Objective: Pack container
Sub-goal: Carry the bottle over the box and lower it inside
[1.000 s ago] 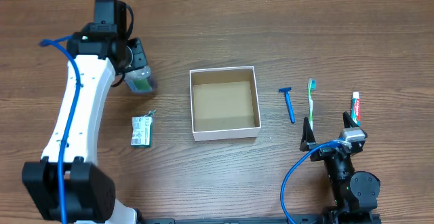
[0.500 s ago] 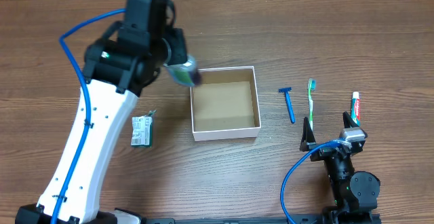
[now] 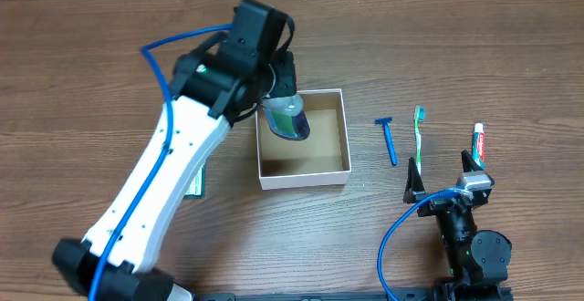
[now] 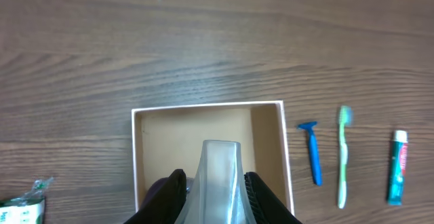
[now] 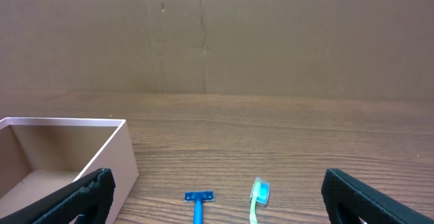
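The container (image 3: pixel 306 179), a square white-walled box with a brown inside, sits mid-table; it also shows in the left wrist view (image 4: pixel 169 139) and the right wrist view (image 5: pixel 108 153). My left gripper (image 3: pixel 281 108) is shut on a clear bottle (image 3: pixel 290 121) with green contents and holds it over the box's back left part. In the left wrist view the bottle (image 4: pixel 219 173) sits between the fingers (image 4: pixel 215 187), above the box. My right gripper (image 3: pixel 444 178) is open and empty at the front right, its fingers (image 5: pixel 220 197) wide apart.
A blue razor (image 3: pixel 389 141), a green toothbrush (image 3: pixel 419 137) and a toothpaste tube (image 3: pixel 478 144) lie right of the box. A green packet (image 4: pixel 20 210) lies left of the box, mostly hidden under my left arm in the overhead view.
My left arm has carried the clear bottle from the far left to the right, over the box's edge to above its inside. The right arm has not moved.
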Motion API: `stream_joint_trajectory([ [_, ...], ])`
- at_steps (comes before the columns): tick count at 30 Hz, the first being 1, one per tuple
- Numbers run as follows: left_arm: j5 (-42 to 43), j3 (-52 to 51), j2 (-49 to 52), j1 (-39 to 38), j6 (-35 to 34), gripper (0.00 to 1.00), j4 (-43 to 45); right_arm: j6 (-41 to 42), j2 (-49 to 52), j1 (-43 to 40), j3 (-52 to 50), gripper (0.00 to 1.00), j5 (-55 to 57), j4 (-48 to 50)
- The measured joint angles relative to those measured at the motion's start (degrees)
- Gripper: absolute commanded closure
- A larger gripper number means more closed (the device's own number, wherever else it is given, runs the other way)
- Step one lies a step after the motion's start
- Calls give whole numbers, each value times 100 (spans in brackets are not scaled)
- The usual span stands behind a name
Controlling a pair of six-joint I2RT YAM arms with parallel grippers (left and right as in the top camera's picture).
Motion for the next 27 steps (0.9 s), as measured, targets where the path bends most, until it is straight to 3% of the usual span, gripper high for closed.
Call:
stream_joint_trajectory([
  [9, -699, 0, 496, 2, -127, 74, 70, -2, -2, 0, 0, 0, 0, 0],
  [27, -1209, 2, 1349, -90, -94, 75, 911, -4, -2, 2, 0, 0, 0, -2],
])
